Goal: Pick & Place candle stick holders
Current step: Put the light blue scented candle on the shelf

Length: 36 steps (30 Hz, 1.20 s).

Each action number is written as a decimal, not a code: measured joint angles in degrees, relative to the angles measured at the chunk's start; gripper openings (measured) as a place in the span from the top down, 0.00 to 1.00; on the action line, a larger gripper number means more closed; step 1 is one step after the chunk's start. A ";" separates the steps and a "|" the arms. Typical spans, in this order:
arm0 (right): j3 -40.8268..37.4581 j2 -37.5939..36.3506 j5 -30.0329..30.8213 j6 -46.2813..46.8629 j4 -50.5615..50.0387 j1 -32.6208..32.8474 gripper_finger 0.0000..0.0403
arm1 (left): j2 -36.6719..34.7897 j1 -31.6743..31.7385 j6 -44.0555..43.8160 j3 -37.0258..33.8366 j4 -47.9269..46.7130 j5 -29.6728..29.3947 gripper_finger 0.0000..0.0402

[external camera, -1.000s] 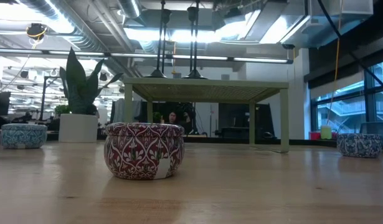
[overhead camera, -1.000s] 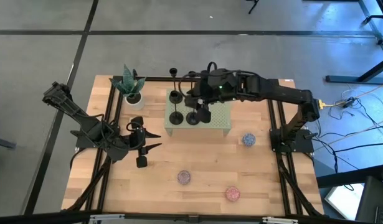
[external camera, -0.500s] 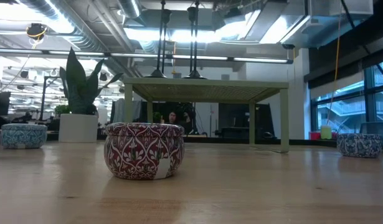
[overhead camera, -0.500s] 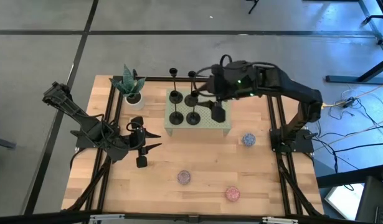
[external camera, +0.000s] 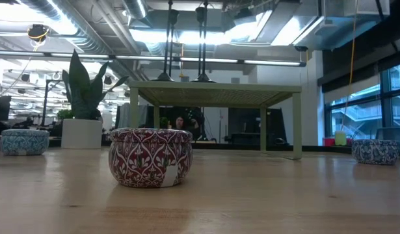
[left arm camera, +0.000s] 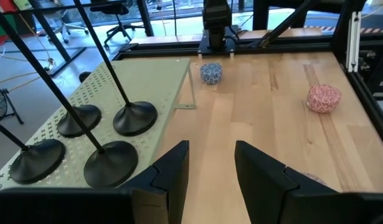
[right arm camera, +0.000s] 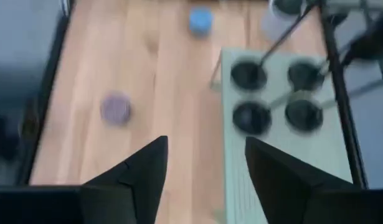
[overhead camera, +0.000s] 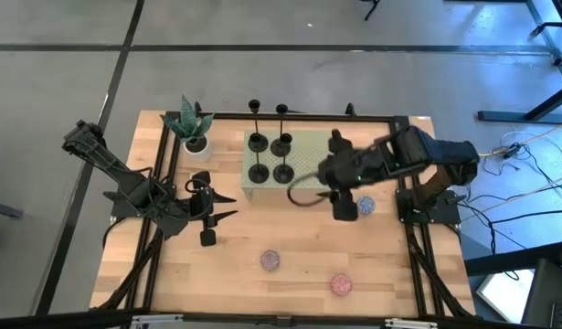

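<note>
I see four candle holders [overhead camera: 270, 157] on the stand [overhead camera: 322, 183] (its left half), plant [overhead camera: 191, 123] to its left.

We see four matte-black candle stick holders [overhead camera: 270, 157] on a pale green perforated metal stand [overhead camera: 322, 179]. Beside that stand, the light wooden tabletop [overhead camera: 290, 228] carries a blue-speckled round puck [overhead camera: 366, 205], two pink-speckled pucks [overhead camera: 341, 284], and a green-leaved plant in a white pot [overhead camera: 191, 126].

both arms matte black, chunky jointed links. left gripper [overhead camera: 210, 212]: two flat, angular black fingers [left arm camera: 170, 180]. right gripper [overhead camera: 344, 206]: same black wedge fingers [right arm camera: 139, 174], dark cable loop beside it, small green light behind it.
</note>
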 joint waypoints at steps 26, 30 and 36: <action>-56.37 -33.94 3.46 28.35 25.69 11.19 0.72 | 0.00 0.00 0.13 0.00 4.35 2.91 0.69; -65.30 -37.09 3.13 20.71 33.14 11.19 0.72 | 0.00 0.00 0.15 0.00 4.35 2.62 0.69; -74.45 -36.21 5.96 4.97 49.44 10.02 0.72 | 0.00 0.00 0.32 0.00 4.33 2.54 0.69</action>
